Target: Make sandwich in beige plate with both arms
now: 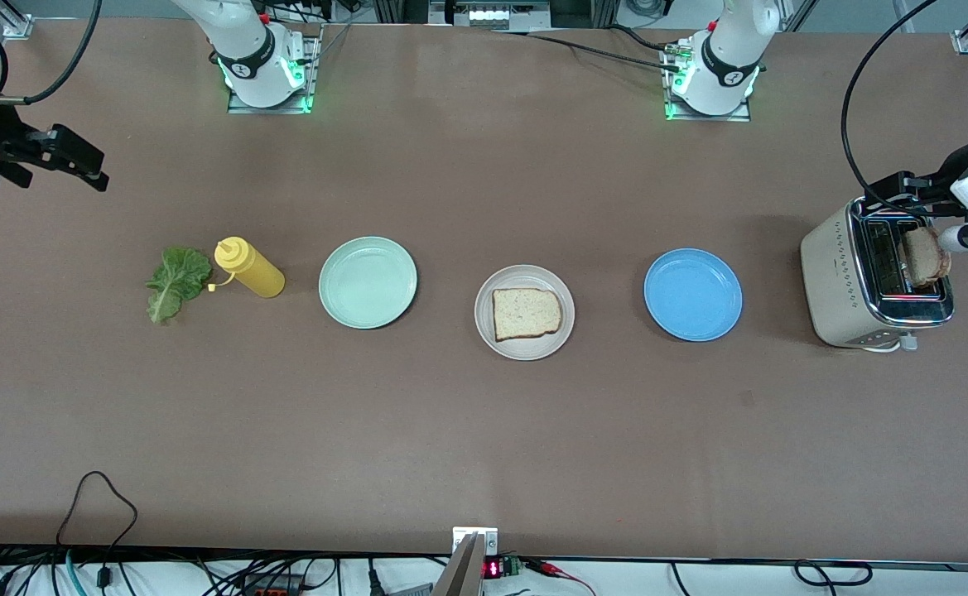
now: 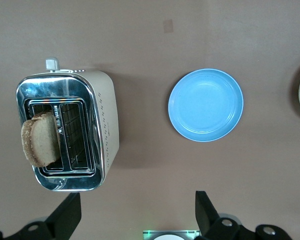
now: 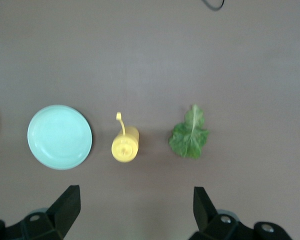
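Beige plate (image 1: 524, 351) mid-tabletop carries one toast slice (image 1: 526, 314).
My left gripper (image 2: 135, 212) hangs fingers apart over the toaster (image 1: 836, 281) holding the second slice (image 2: 40, 139); my right gripper (image 3: 135, 210), fingers apart, hangs over the lettuce leaf (image 3: 190, 135) and mustard bottle (image 3: 125, 145).

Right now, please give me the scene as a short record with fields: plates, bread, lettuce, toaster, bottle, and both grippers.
beige plate: middle of the plate row, holds one bread slice
mint plate: bare, toward the right arm's end
blue plate: bare, toward the left arm's end
toaster: beside the blue plate, second slice sticking out of a slot
lettuce leaf: on the table, beside the yellow bottle
left gripper: open, above the toaster area
right gripper: open, raised, holds nothing
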Controlling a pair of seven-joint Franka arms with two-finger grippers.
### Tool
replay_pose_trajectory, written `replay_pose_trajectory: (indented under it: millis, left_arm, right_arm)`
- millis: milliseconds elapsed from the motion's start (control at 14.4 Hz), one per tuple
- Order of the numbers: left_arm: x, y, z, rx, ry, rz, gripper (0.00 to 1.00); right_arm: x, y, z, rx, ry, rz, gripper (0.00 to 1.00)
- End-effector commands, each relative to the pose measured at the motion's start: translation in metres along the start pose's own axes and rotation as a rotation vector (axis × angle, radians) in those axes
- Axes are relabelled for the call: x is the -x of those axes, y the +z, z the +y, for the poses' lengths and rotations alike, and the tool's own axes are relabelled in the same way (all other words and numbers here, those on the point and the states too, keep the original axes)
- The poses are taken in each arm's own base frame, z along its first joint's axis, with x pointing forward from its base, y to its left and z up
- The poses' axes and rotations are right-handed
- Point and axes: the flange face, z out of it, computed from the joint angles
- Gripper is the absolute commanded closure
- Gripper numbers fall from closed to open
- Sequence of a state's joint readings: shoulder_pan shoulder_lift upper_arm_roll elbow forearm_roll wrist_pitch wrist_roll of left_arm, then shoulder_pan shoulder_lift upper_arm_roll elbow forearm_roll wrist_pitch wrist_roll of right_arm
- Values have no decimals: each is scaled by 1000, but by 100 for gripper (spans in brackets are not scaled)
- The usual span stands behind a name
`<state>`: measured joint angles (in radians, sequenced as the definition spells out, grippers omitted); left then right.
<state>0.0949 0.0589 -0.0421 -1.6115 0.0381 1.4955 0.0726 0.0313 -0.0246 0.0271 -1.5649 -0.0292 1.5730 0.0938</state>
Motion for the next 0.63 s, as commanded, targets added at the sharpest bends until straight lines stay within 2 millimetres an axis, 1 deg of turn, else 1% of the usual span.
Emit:
replay_pose_trajectory:
  millis: [0,348,417,556]
  left_arm:
    - [0,-7,0,11,2,2,0]
    - [0,-7,3,10,8,3,0]
    - [0,-7,3,10,7,3,0]
    - [0,-7,5,10,10,3,0]
  right_arm:
    - [2,-1,1,14,21,23,0]
    - [3,4,1,18,10,8,0]
    - [2,13,1,20,8,-12,0]
    - [-2,48,15,25,23,-71,0]
